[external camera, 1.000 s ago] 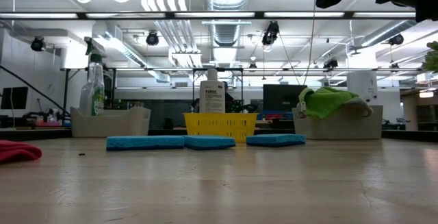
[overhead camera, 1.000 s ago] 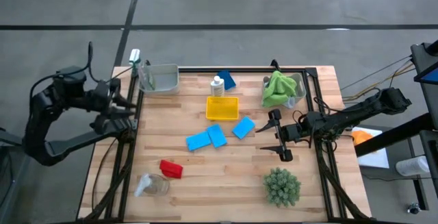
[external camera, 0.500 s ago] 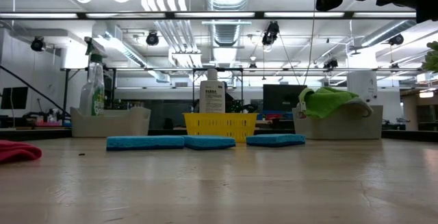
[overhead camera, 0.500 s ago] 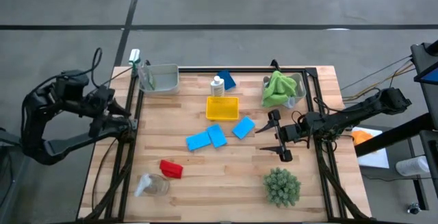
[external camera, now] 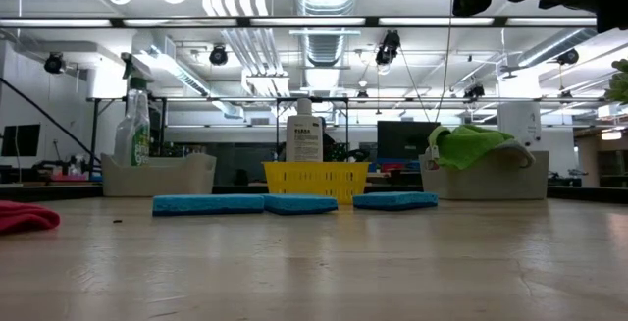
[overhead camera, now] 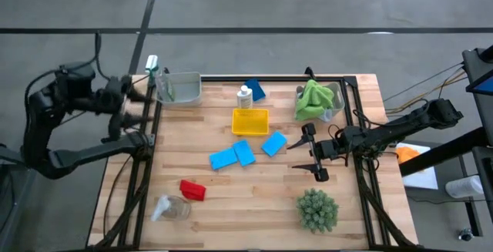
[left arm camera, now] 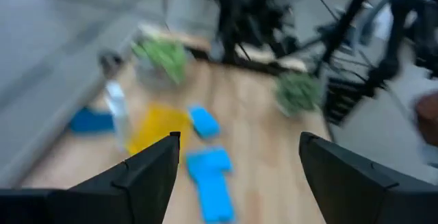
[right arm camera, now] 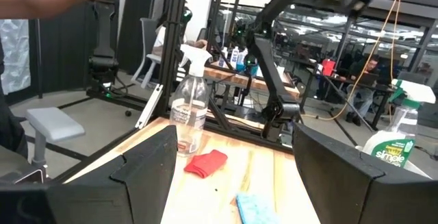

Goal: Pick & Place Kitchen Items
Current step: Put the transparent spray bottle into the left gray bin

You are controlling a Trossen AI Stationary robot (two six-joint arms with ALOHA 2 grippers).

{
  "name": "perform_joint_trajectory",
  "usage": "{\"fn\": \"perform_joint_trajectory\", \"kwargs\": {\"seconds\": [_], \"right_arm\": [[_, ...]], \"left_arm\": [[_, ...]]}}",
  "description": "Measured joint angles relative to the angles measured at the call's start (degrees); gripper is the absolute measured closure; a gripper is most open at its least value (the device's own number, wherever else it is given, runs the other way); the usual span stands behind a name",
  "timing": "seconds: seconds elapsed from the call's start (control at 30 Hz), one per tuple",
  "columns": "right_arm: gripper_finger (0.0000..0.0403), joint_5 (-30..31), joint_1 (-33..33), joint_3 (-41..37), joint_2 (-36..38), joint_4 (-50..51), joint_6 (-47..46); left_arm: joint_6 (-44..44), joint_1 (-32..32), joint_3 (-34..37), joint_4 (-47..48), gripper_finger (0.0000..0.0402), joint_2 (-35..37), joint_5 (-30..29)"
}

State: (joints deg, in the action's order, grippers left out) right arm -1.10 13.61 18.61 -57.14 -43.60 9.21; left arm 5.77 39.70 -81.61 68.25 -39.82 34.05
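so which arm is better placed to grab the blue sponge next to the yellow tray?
Right, probably. The right gripper hangs open over the table just beside the small bright blue rectangular sponge below the yellow square tray. The left gripper is open too, but sits at the table's far left edge.

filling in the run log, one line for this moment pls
left gripper: open, table's left edge | right gripper: open, beside blue sponges | holding: nothing

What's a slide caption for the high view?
Both grippers open: right gripper beside three blue sponges, left gripper off the table's left edge.
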Motion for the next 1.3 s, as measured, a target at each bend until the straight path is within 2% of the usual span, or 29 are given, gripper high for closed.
{"fn": "perform_joint_trajectory", "kwargs": {"seconds": [0.2,0.37,0.5,0.6,0.7,0.83,0.9,1.1,1.3], "right_arm": [[0.0119,0.1,0.0,0.0,0.0,0.0,-0.4],[0.0119,0.2,0.0,0.0,-0.1,0.0,-0.5],[0.0119,0.2,0.0,0.0,-0.1,0.4,-0.5],[0.0119,0.2,0.0,0.0,-0.1,0.4,-0.5],[0.0119,0.2,0.0,0.0,-0.1,0.4,-0.5],[0.0119,0.2,0.0,0.0,-0.1,0.4,-0.5],[0.0119,0.2,0.0,0.0,-0.1,0.4,-0.5],[0.0119,0.1,0.0,0.0,-0.1,0.4,-1.5],[0.0119,0.0,0.1,0.0,-0.1,0.4,-1.5]], "left_arm": [[-2.2,0.0,1.2,-19.5,0.0098,-6.8,-1.9],[-3.6,-1.7,2.8,-27.1,0.0098,-11.2,-9.8],[-2.7,-6.0,3.3,-26.9,0.0099,-14.3,-16.8],[-2.7,-11.5,3.3,-26.6,0.0099,-16.3,-21.2],[-2.6,-18.0,3.3,-25.2,0.0099,-17.8,-28.9],[-3.0,-24.7,3.3,-17.3,0.0099,-19.9,-41.5],[-4.6,-27.1,3.3,-13.3,0.0099,-20.9,-45.5],[-13.8,-33.4,7.4,-8.2,0.0099,-21.4,-46.5],[-22.9,-40.6,13.9,-8.0,0.0099,-19.2,-47.8]]}}
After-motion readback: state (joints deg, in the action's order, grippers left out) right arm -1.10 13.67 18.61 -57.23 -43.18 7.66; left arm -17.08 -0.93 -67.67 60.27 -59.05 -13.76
